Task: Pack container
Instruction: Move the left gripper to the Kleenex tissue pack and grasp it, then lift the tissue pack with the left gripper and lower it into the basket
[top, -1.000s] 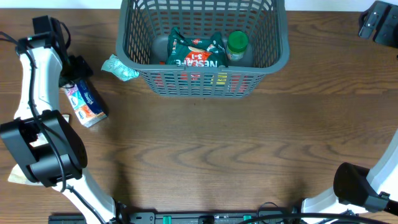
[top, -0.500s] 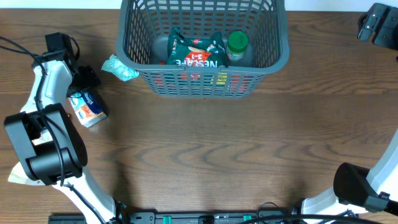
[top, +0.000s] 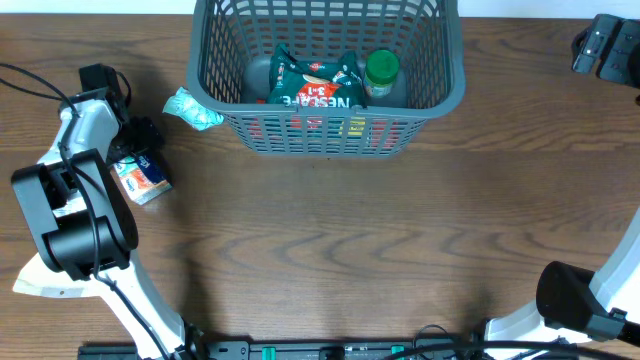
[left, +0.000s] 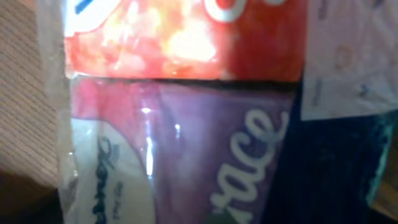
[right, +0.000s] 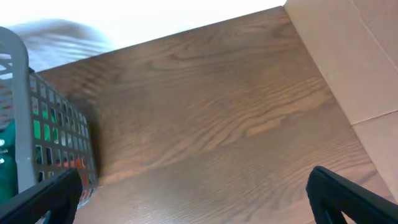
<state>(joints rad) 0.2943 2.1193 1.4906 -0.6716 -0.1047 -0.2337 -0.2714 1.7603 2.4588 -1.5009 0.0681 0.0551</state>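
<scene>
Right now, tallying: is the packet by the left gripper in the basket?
Out: the packet lies on the table, left of the basket.

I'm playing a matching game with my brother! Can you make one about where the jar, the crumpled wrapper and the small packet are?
Things:
1. jar with green lid
2. crumpled mint wrapper
3. small packet

Places:
A. outside, at the basket's left corner
B. on the table, by the left gripper
C. inside the basket

Pairs: 1-C, 2-A, 3-B
</scene>
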